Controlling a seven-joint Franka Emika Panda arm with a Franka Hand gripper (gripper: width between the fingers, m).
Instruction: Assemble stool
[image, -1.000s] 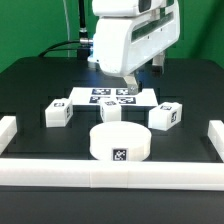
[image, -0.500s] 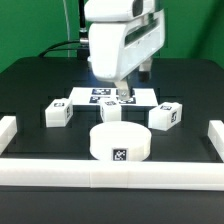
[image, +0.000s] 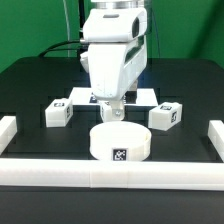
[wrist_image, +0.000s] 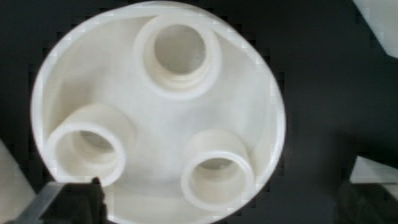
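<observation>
The white round seat (image: 118, 142) lies near the front of the table, with a tag on its side. In the wrist view the seat (wrist_image: 160, 110) fills the frame and shows three round sockets. Three blocky tagged legs stand behind it: one at the exterior view's left (image: 58, 113), one at the right (image: 165, 116), and a middle one (image: 115, 113) partly hidden by the arm. My gripper (image: 110, 102) hangs just above the back part of the seat. In the wrist view the gripper (wrist_image: 222, 195) is open and empty, with one dark finger (wrist_image: 71, 200) at the seat's rim.
The marker board (image: 150, 96) lies behind the legs, mostly covered by the arm. White border rails run along the front (image: 110, 176), the exterior view's left (image: 8, 130) and the right (image: 214, 136).
The arm has moved toward the exterior view's left and nearer the front, from over the marker board to over the seat. The parts have not moved.
</observation>
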